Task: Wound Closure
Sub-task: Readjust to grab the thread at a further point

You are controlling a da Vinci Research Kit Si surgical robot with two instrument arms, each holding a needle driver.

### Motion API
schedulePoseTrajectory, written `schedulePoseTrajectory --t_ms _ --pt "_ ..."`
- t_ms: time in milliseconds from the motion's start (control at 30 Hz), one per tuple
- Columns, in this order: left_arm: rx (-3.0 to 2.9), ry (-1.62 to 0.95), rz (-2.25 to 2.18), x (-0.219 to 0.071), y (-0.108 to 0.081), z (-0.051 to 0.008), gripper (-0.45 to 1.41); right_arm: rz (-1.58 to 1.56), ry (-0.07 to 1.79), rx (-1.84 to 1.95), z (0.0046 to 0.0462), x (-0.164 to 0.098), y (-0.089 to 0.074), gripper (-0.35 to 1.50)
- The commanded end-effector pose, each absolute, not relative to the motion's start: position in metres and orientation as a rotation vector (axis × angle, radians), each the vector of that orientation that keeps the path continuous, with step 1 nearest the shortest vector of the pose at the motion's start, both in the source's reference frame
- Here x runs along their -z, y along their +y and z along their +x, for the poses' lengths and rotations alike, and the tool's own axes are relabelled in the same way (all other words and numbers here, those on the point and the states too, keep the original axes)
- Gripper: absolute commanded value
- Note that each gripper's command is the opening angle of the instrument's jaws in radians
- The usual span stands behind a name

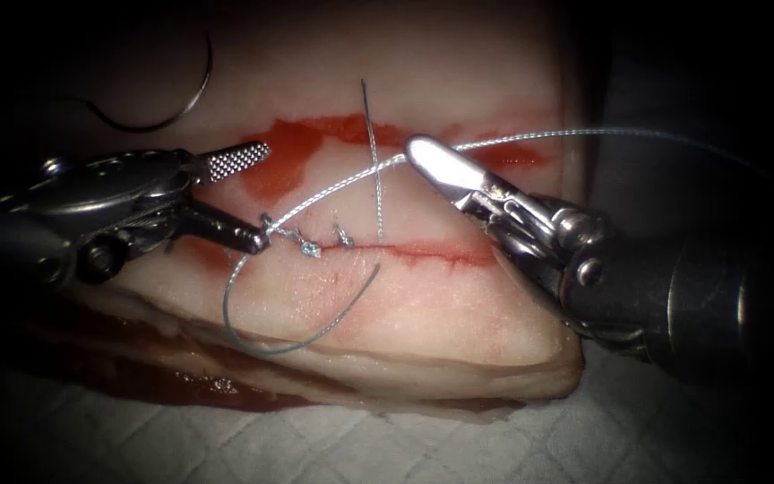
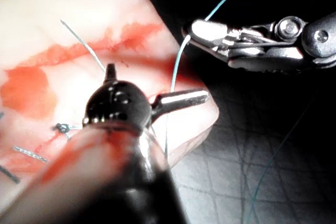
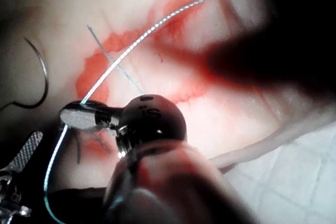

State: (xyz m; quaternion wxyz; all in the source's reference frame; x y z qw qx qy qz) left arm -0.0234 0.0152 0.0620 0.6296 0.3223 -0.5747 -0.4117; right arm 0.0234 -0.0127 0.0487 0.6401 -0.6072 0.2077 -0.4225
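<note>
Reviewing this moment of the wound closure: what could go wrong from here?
1. The right tool is shut on the thread running to the untied stitch; a hard pull might tear the tissue.
2. The left tool, jaws open, holds nothing, so the stitch may loosen.
3. The needle lies loose on the tissue's upper left; thread could snag it.

Curved needle (image 1: 167, 103) lies free on tissue (image 1: 459, 314).

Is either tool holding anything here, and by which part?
Right tool is shut on the thread, above the cut. Left tool is open, holding nothing. The needle lies free on the tissue.
</note>
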Motion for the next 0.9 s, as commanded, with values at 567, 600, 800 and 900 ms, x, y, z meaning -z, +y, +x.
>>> schedulePoseTrajectory --t_ms 567,600,800,900 --pt "0.873 -1.043 0.541 -0.0613 0.0143 -0.0257 0.27 -1.395 0.369 1.342 0.0270 -0.0478 -0.0134 -0.35" --pt "0.874 -1.017 0.534 -0.0614 0.0140 -0.0260 0.24 -1.397 0.364 1.346 0.0271 -0.0478 -0.0134 -0.35" --pt "0.816 -0.978 0.469 -0.0621 0.0131 -0.0272 0.12 -1.403 0.372 1.356 0.0277 -0.0476 -0.0136 -0.35" --pt "0.783 -0.979 0.438 -0.0623 0.0129 -0.0277 0.19 -1.400 0.376 1.369 0.0280 -0.0475 -0.0138 -0.35"
